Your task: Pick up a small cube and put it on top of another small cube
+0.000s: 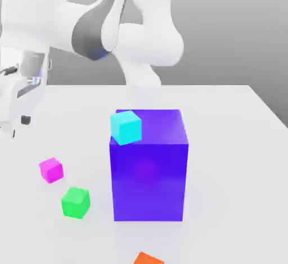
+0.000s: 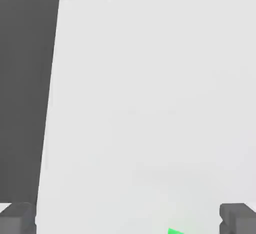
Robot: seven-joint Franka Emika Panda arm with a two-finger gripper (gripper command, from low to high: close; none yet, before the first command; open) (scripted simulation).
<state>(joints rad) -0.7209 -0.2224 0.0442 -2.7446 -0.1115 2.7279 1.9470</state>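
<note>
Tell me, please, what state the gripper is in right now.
Gripper: open, fingers wide apart, holding nothing.

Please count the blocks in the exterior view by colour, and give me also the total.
Magenta-pink: 1 small cube
Green: 1 small cube
Cyan: 1 small cube
Purple-blue: 1 big block
Orange: 1 block, partly out of the picture
Total: 5

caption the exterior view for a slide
Open pincer raised above a white table, magenta and green cubes beside a big blue block
</note>
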